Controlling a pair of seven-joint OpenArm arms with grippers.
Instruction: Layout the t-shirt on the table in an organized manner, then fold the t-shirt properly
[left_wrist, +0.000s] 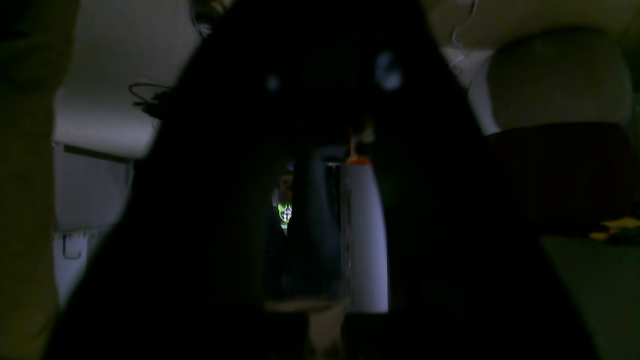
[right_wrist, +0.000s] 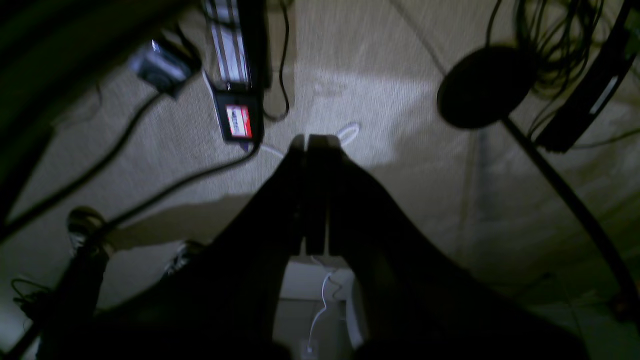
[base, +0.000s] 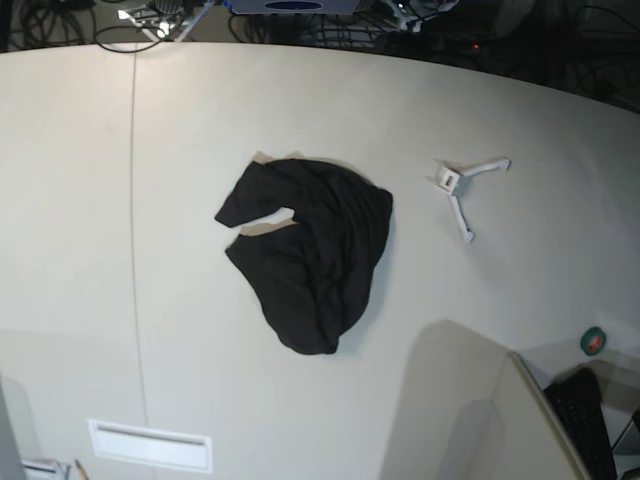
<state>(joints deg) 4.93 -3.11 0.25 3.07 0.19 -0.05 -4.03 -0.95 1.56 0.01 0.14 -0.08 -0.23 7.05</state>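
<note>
The black t-shirt (base: 310, 250) lies crumpled in a rough heap near the middle of the cream table (base: 80, 200), with one sleeve sticking out to the left. Parts of both arms show at the top edge of the base view. In the right wrist view my right gripper (right_wrist: 307, 142) is shut with nothing in it, its dark fingers pressed together over a carpeted floor with cables. My left gripper (left_wrist: 325, 75) is only a dark silhouette filling the left wrist view, shut and holding nothing that I can see, facing the room rather than the table.
A small white Y-shaped plastic piece (base: 462, 190) lies right of the shirt. A white rectangular plate (base: 150, 445) sits near the front left edge. A cream panel (base: 470, 420), a green roll (base: 594, 341) and a keyboard (base: 590, 415) are at the front right.
</note>
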